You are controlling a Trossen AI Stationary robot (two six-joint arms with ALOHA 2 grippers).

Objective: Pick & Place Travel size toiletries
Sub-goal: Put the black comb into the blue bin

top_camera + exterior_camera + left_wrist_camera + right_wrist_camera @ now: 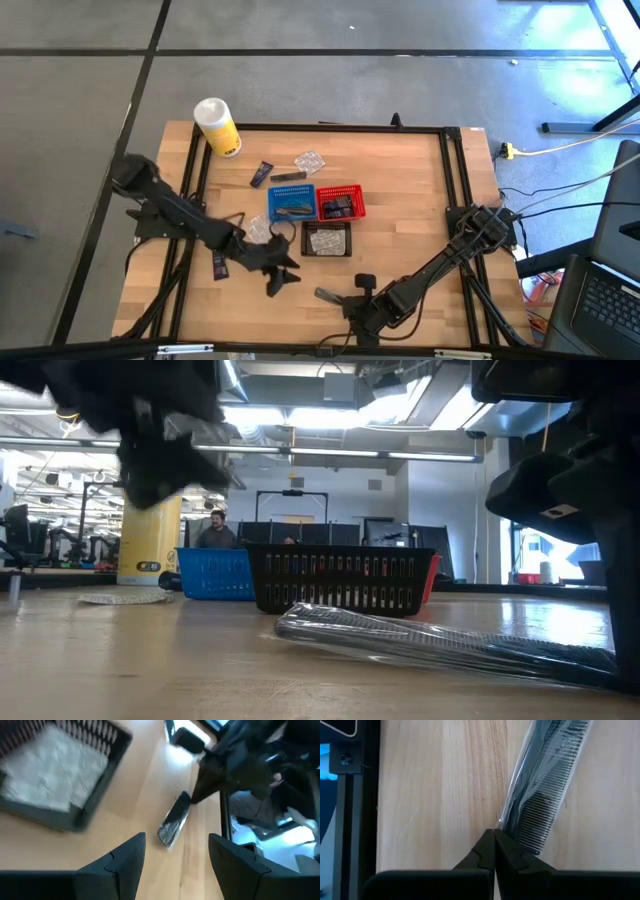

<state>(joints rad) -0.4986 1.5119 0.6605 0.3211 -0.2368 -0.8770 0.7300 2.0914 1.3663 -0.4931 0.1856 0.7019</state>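
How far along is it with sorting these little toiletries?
Partly done. The blue basket, red basket and black basket each already hold items. In hand: the right hand is shut on the corner of a wrapped comb, while the left hand waits open nearby. Left: a navy tube, a grey tube, two clear packets and a small navy pack.

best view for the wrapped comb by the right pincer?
Right wrist view: the wrapped comb fills the frame, teeth visible, beside the shut right pincer. Low view shows it side-on, left wrist small, high a sliver.
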